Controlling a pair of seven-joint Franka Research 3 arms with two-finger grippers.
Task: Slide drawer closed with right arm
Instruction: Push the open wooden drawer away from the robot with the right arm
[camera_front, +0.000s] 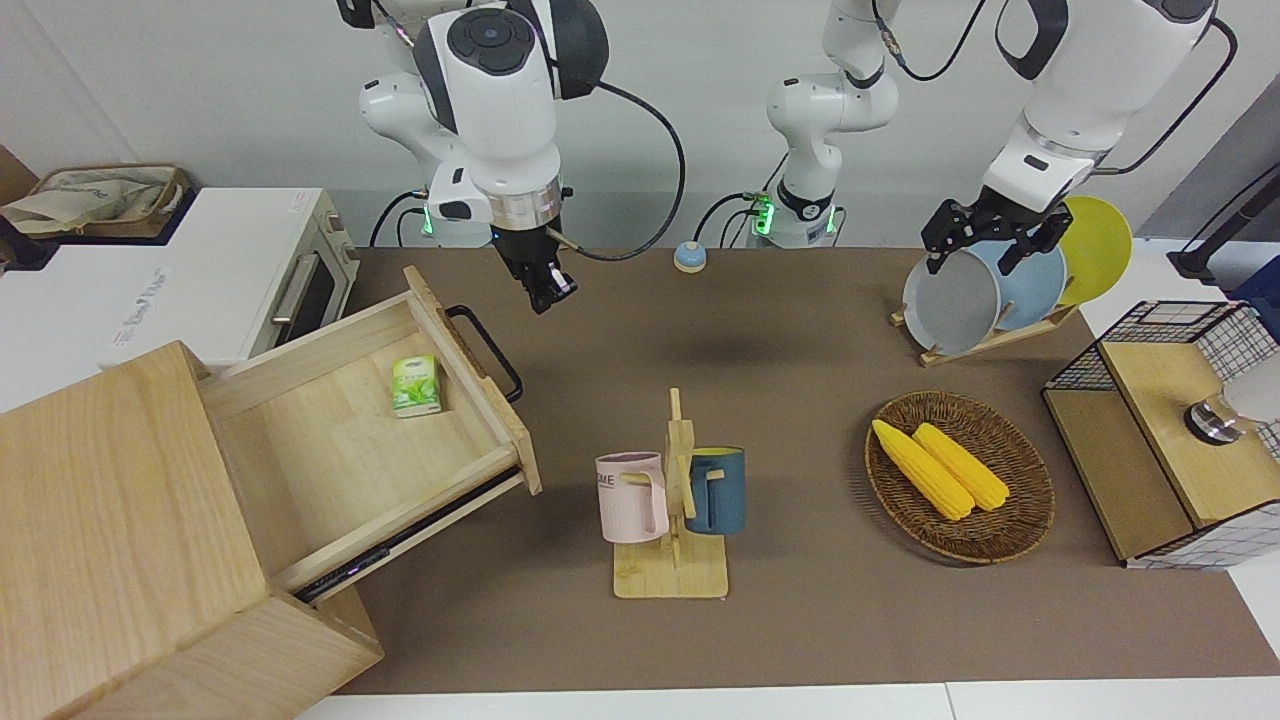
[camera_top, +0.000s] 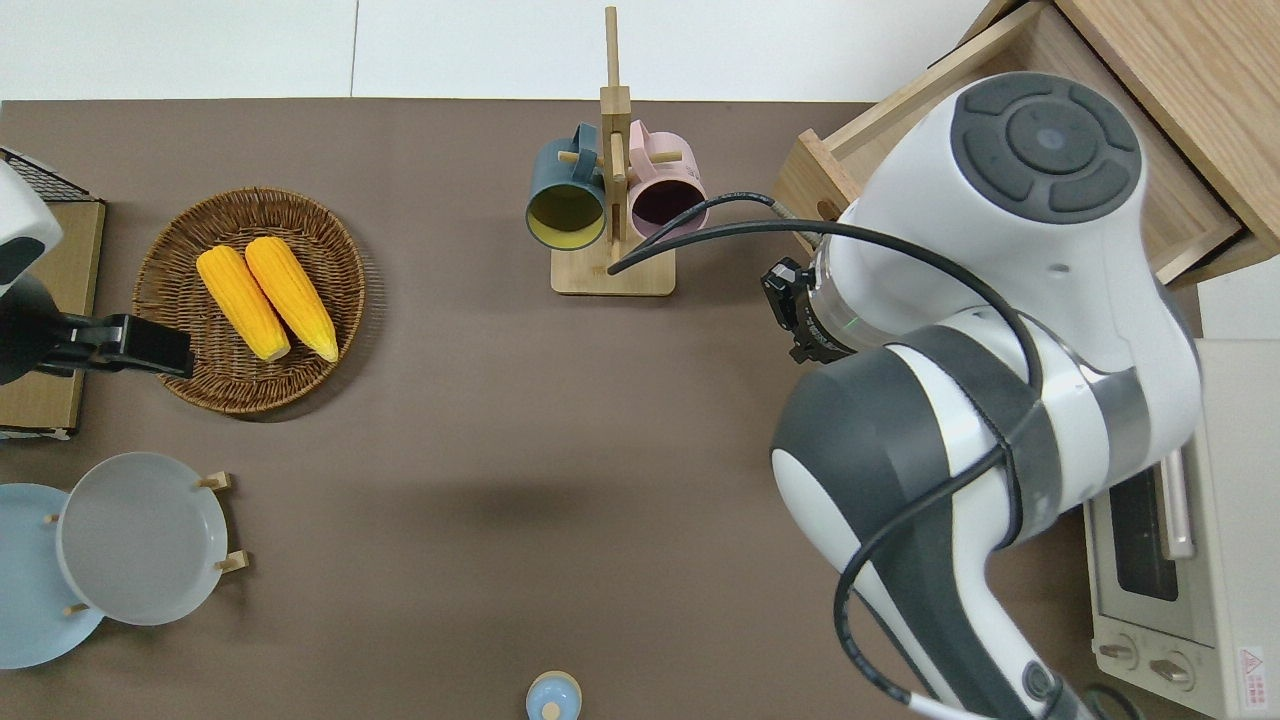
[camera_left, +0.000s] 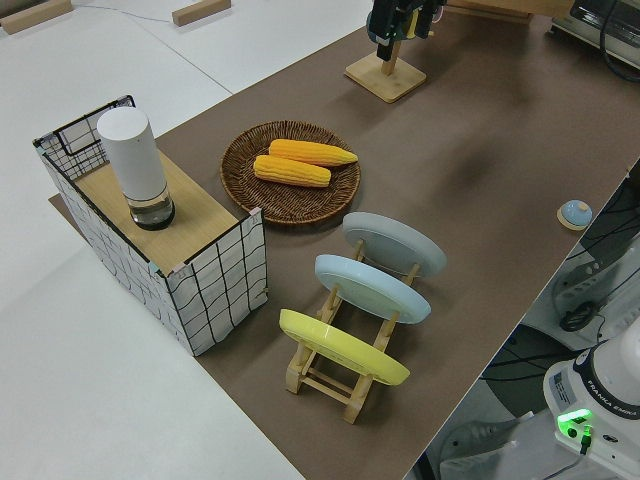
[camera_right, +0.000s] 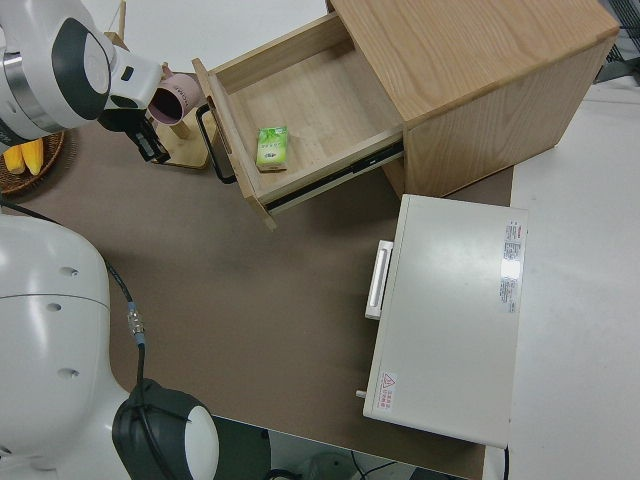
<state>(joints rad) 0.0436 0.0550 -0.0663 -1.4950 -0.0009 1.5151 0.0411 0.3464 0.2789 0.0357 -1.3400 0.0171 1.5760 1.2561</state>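
Observation:
The drawer (camera_front: 350, 430) stands pulled out of the large light-wood box (camera_front: 120, 530), slanted on the table at the right arm's end. Its black loop handle (camera_front: 487, 350) faces the table's middle. A small green carton (camera_front: 415, 385) lies inside, also seen in the right side view (camera_right: 271, 147). My right gripper (camera_front: 547, 290) is shut and empty, hanging over the brown mat just beside the handle, apart from it (camera_right: 150, 140). In the overhead view the arm (camera_top: 1000, 250) hides much of the drawer. The left arm is parked.
A wooden mug rack (camera_front: 672, 560) with a pink and a blue mug stands near the drawer's front. A white toaster oven (camera_front: 250, 270) sits next to the drawer, nearer the robots. A corn basket (camera_front: 958, 475), plate rack (camera_front: 985, 340) and mesh box (camera_front: 1170, 430) are at the left arm's end.

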